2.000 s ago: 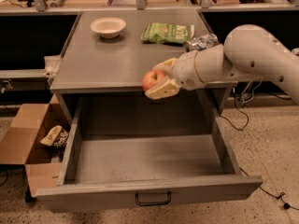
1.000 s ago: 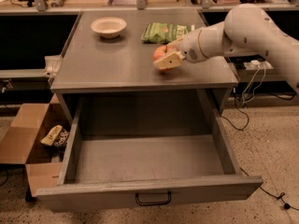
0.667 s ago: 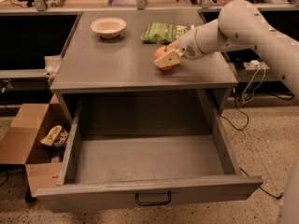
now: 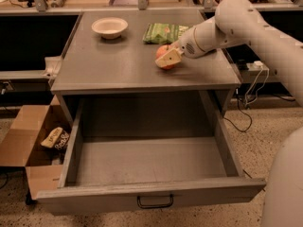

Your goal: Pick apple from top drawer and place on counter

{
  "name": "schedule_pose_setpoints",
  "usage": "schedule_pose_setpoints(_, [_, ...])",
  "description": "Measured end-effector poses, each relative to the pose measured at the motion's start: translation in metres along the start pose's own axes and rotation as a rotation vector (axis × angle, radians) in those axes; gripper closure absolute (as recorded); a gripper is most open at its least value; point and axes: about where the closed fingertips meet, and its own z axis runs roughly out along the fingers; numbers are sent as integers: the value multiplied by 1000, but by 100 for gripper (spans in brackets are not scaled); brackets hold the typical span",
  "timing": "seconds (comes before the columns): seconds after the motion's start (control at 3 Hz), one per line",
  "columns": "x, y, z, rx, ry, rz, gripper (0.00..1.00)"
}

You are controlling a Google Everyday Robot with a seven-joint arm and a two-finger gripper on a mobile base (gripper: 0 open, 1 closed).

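The red and yellow apple [image 4: 162, 51] is low over the right part of the grey counter [image 4: 113, 67], at or touching its surface. My gripper [image 4: 167, 59] reaches in from the right and is shut on the apple, with a tan finger [image 4: 169, 58] across its front. The top drawer [image 4: 151, 162] is pulled fully open below the counter and its inside is bare. Its thin black handle [image 4: 155, 202] shows on the front.
A white bowl [image 4: 109, 27] and a green bag [image 4: 164, 33] sit at the back of the counter. An open cardboard box [image 4: 21, 143] with a snack packet [image 4: 56, 138] stands on the floor at the left. Cables lie on the floor at the right.
My gripper carried the apple from above the drawer's back edge up and over onto the counter, then lowered it near the green bag.
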Motion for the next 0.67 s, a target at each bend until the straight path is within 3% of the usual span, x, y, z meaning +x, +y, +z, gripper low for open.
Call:
schedule_pose_setpoints(0.33, [1, -2, 3, -1, 9, 7, 100])
schedule_pose_setpoints(0.67, [1, -3, 4, -1, 5, 8, 86])
